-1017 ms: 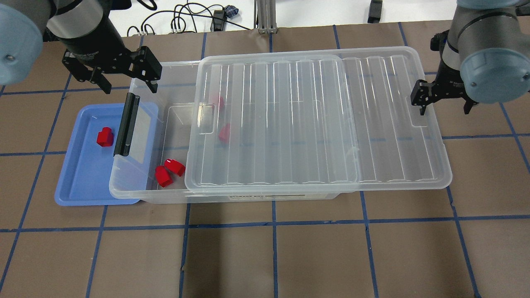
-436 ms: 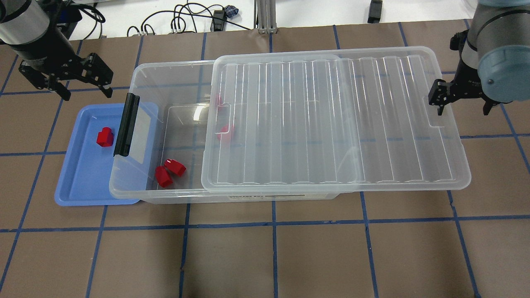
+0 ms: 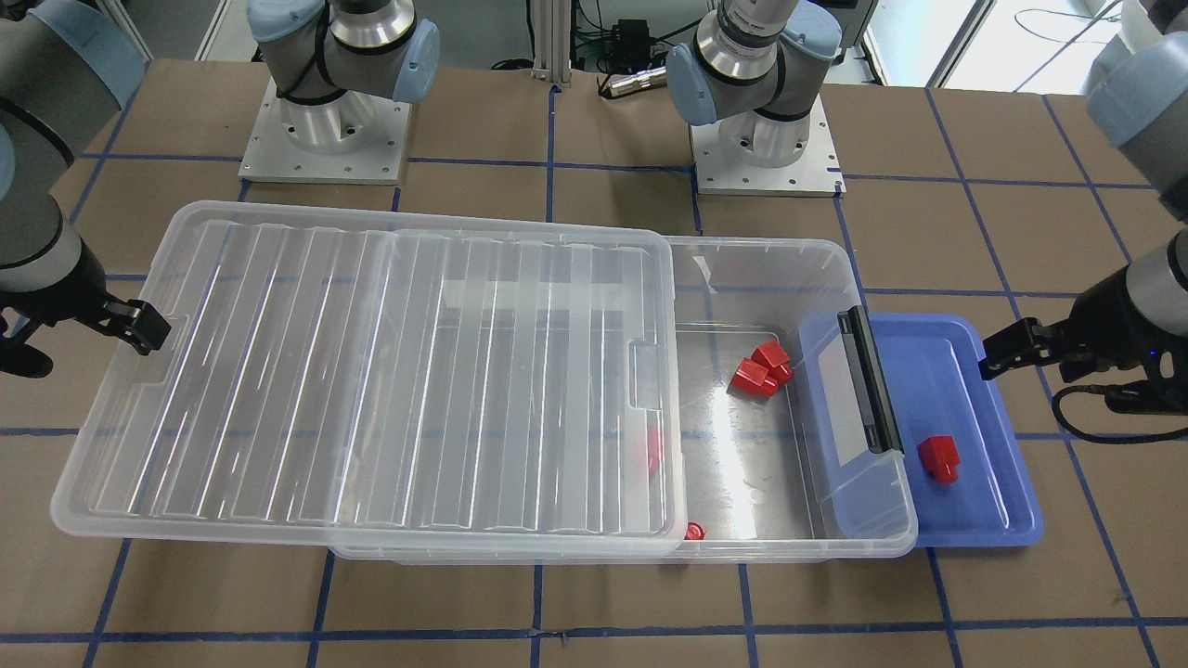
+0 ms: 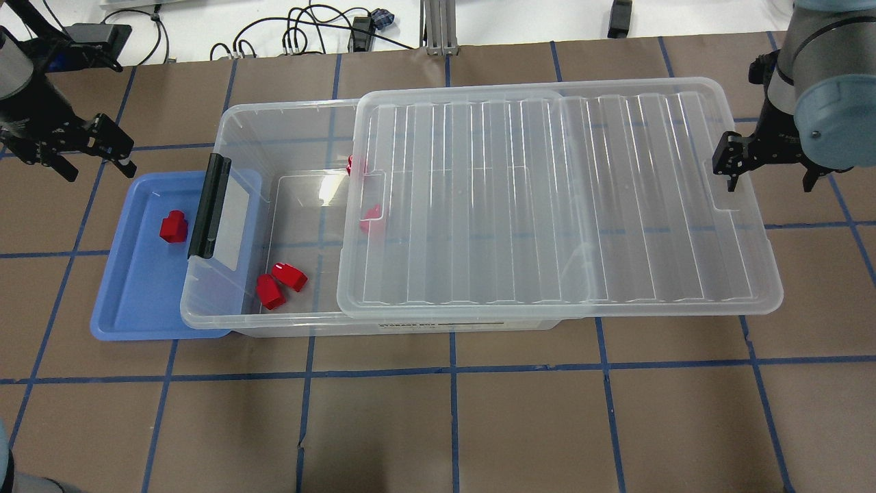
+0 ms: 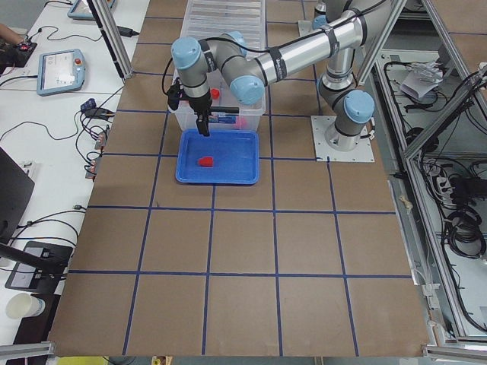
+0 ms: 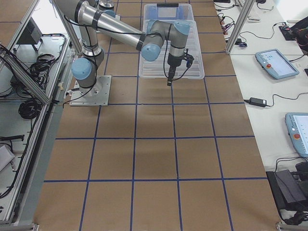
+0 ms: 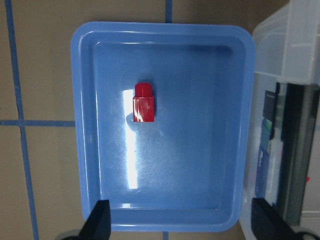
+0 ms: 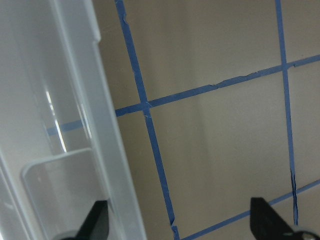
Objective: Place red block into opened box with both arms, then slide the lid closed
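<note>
One red block (image 4: pixel 173 226) (image 7: pixel 144 102) (image 3: pixel 937 456) lies alone in the blue tray (image 4: pixel 130 301). The clear box (image 4: pixel 274 115) holds several more red blocks (image 4: pixel 280 282), two of them partly under the lid's edge. The ribbed lid (image 4: pixel 547 198) rests on the box, shifted right and overhanging its right end, so the box's left third is uncovered. My left gripper (image 4: pixel 98 171) (image 7: pixel 181 225) hangs open and empty over the tray's far rim. My right gripper (image 4: pixel 769 185) (image 3: pixel 88 353) is open, with one finger at the notch in the lid's right edge.
The box's left end, with its black latch bar (image 4: pixel 209 205), overlaps the tray. Cables (image 4: pixel 308 31) lie along the table's back edge. Both arm bases (image 3: pixel 761 139) stand in front of the box. Brown table with blue tape lines stretches in front.
The lid has slid further right, uncovering more of the box, and the right gripper moved right with it. My left gripper swung left, from the box's corner to behind the tray.
</note>
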You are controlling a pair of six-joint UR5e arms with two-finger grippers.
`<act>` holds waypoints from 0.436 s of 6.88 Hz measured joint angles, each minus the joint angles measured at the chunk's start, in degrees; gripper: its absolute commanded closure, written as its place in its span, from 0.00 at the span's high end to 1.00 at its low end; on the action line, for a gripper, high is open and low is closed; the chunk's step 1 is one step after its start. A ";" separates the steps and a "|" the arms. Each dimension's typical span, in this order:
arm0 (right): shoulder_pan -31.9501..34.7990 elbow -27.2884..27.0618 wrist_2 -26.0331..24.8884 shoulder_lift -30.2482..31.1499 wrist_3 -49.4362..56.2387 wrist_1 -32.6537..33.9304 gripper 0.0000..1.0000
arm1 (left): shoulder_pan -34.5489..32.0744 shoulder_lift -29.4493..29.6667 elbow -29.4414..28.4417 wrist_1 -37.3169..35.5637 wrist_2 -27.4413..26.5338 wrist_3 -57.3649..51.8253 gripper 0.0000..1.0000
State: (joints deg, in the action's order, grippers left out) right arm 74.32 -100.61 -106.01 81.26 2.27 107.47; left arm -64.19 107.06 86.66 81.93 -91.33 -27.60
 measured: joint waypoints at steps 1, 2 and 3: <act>-0.14 0.07 -0.38 -0.03 0.79 -0.06 1.00 | 0.59 2.73 0.43 -3.99 0.16 -1.91 1.00; -0.42 0.11 -1.16 -0.02 2.06 -0.20 1.00 | 0.73 5.80 0.81 -8.73 0.56 -2.77 1.00; -0.88 0.16 -1.83 -0.01 2.83 -0.57 1.00 | 0.79 8.40 1.77 -11.97 0.98 -3.06 1.00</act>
State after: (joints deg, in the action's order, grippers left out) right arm 73.44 -100.45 -107.84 81.26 5.10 106.90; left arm -63.40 115.46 88.43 69.96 -90.35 -30.66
